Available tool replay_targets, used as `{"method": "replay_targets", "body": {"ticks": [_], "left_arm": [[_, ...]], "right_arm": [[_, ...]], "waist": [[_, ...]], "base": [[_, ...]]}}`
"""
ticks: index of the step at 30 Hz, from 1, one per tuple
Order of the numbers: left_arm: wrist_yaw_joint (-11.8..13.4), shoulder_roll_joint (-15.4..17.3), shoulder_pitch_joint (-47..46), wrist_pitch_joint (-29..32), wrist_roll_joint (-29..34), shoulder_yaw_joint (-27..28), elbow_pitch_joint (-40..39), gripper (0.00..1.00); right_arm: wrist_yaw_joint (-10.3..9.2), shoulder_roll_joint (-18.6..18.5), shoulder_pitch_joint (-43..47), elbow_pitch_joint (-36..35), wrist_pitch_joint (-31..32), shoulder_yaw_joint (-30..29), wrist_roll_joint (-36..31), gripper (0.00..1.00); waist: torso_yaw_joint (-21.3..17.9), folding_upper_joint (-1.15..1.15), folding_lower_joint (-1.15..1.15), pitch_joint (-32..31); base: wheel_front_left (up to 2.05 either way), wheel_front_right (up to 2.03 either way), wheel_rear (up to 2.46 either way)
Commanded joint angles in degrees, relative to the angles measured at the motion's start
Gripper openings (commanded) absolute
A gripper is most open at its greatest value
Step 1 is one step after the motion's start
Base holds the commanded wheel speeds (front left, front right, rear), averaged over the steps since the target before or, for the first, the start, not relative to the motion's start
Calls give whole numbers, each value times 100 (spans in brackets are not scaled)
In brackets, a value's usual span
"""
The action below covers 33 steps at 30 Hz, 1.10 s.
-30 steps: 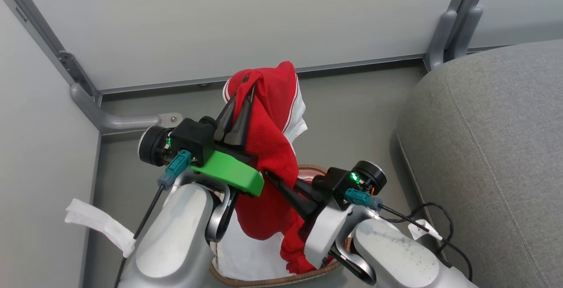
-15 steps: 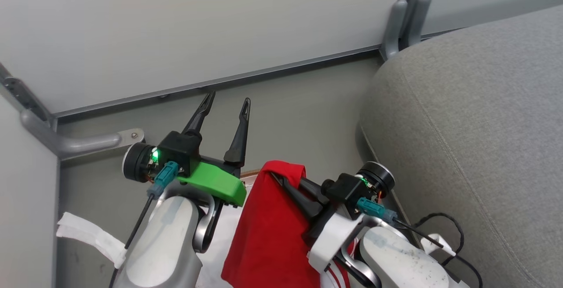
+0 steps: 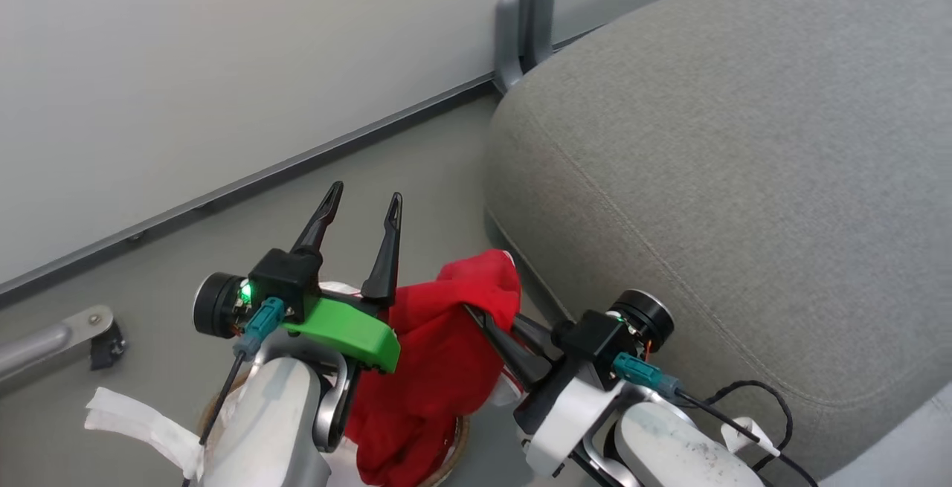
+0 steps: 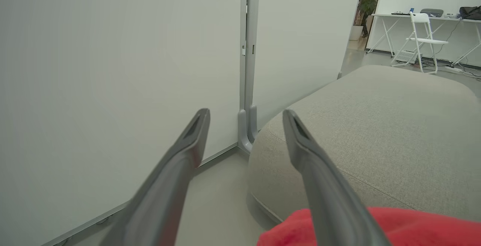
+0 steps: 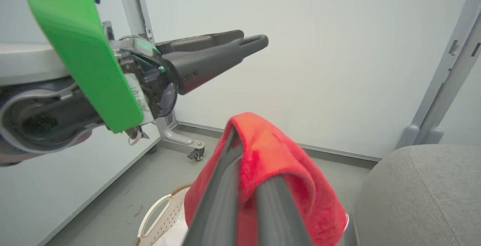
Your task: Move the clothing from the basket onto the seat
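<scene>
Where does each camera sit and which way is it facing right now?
Head view: on the head, looking down at the floor, the seat and the wall; shows the open left gripper and the right gripper shut on the clothing.
Left wrist view: on the left wrist, looking along its spread fingers at wall and seat.
Right wrist view: on the right wrist, looking along its shut fingers over the basket; the left gripper crosses upper left.
Shared: both wrist views catch seat, wall and clothing.

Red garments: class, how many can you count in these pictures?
1: the red garment hangs from the shut right gripper, over the basket beside the seat. Others may be hidden beneath it.
</scene>
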Motion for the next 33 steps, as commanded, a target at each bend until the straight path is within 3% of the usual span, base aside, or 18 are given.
{"method": "replay_targets", "body": {"ticks": [1,5,19,28,33], "left_arm": [[-5,19,99,-3,61,39,-16,100],[-18,18,134,-3,91,79,-10,100],[-52,22,-199,-3,16,-274,140,100],[-55,74,-108,-3,158,-325,52,100],[-56,192,-30,-3,212,-272,-18,100]], "right_arm": [[-8,-13,81,-47,-13,-34,-33,0],[-8,-32,174,-140,-13,-181,-60,0],[-8,-133,581,-700,-13,-1070,-462,0],[-8,-686,-462,-872,-12,-1724,-785,0],[-8,-1095,-1481,-580,-13,-1663,-903,0]], "waist": [[-668,0,0,-40],[-949,0,0,-9],[-1085,0,0,212],[-1091,0,0,490],[-1086,0,0,738]], "base": [[0,0,0],[0,0,0],[0,0,0],[0,0,0],[0,0,0]]}}
